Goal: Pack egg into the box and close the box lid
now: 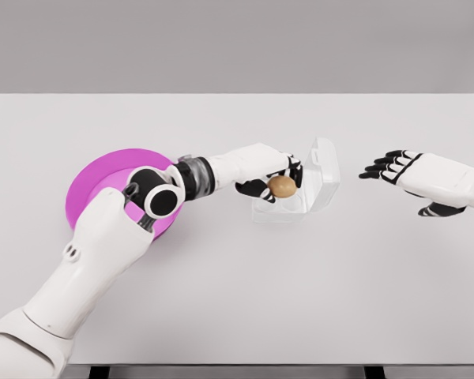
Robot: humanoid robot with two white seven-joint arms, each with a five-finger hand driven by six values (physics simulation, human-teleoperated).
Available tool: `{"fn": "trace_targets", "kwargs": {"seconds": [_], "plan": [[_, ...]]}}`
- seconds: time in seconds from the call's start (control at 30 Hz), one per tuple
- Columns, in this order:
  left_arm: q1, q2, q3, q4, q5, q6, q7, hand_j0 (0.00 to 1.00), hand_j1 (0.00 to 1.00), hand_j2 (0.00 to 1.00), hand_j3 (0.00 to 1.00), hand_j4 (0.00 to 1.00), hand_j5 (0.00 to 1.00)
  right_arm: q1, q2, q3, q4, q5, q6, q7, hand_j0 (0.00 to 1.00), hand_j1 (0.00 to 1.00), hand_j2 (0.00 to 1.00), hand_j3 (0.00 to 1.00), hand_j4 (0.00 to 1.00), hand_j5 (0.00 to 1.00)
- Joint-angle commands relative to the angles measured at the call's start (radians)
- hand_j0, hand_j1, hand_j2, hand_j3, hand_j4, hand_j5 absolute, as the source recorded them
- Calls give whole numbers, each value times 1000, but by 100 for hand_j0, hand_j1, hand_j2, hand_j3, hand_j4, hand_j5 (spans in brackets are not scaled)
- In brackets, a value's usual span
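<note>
A brown egg (282,186) is held in my left hand (273,178), whose fingers are curled around it just above the base of a clear plastic box (316,189). The box stands in the middle of the white table with its lid (324,170) raised and tilted back to the right. My right hand (401,169) hovers to the right of the box, well apart from it, fingers spread and holding nothing.
A magenta round plate (110,185) lies on the table at the left, partly covered by my left forearm (103,237). The white table (245,300) stretches wide around the box; its front edge runs along the bottom.
</note>
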Motion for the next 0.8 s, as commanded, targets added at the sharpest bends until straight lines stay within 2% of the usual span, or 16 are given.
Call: {"fn": "trace_targets", "kwargs": {"seconds": [0.0,0.07,0.2,0.37,0.5,0.77], "plan": [[0,-3,-1,2,3,-1,1,35,35,35,35,35,35,0,-1,0,0,-5,3,0,100,100,100,100,100,100],[-2,-6,-7,2,0,-1,1,48,48,48,48,48,48,0,-1,0,0,-5,3,0,100,100,100,100,100,100],[-3,-9,-6,2,-3,-24,1,60,60,60,60,60,60,-2,-1,0,0,-4,3,0,100,100,100,100,100,100],[-3,-3,-2,2,0,-24,1,67,67,67,67,67,67,-2,-1,0,0,-4,3,0,100,100,100,100,100,100],[-3,0,1,1,2,-24,1,78,78,78,78,78,78,-2,-1,0,1,-4,3,0,100,100,100,100,100,100],[-3,8,7,-9,10,-25,1,88,88,88,88,88,88,-2,-1,0,0,-4,3,0,100,100,100,100,100,100]]}}
